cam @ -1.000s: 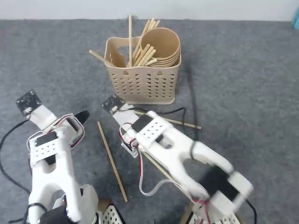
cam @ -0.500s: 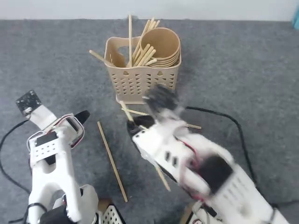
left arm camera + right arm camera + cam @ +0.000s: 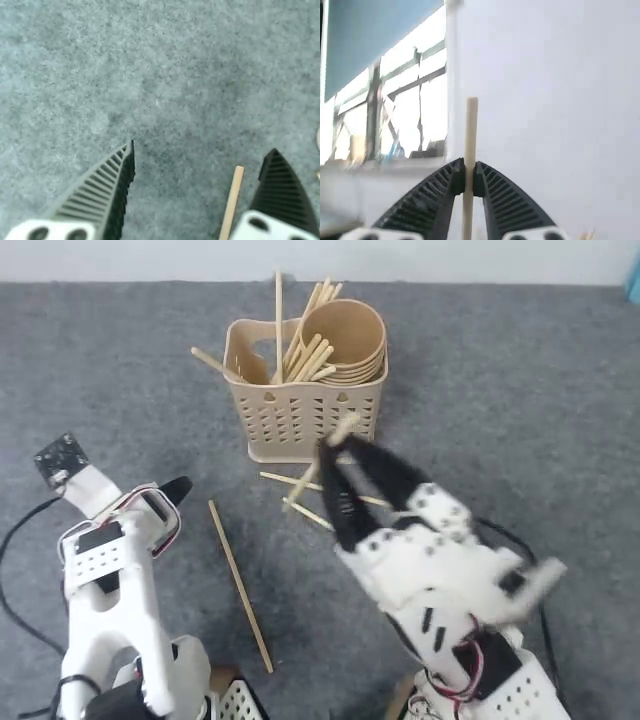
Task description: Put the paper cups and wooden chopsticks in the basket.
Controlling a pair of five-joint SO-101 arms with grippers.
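The right pincer (image 3: pixel 469 167) is clamped on a single wooden chopstick (image 3: pixel 470 131). The stick runs across the pincer's own line and pokes past the fingertips. In the high view this pincer (image 3: pixel 335 447) is raised off the table (image 3: pixel 520 390), just on the near side of the basket (image 3: pixel 310 420). The stick's free end tips toward the basket's near wall, a little right of its middle.

The basket therefore lies directly beyond the pincer, to the far side. My judgement is that the coming move must carry the stick over the near rim and stand it more upright. It can then drop in end first beside the stacked paper cups (image 3: pixel 348 335) and the chopsticks already standing there (image 3: pixel 305 352).

The left pincer (image 3: pixel 202 147) is spread open low over the table, with the end of a loose chopstick (image 3: pixel 232 200) between its jaws, close to one of them. That stick lies near-to-far on the left, nearer the left arm. Two more sticks (image 3: pixel 275 478) lie apart on the table just near of the basket, nearer the right arm.
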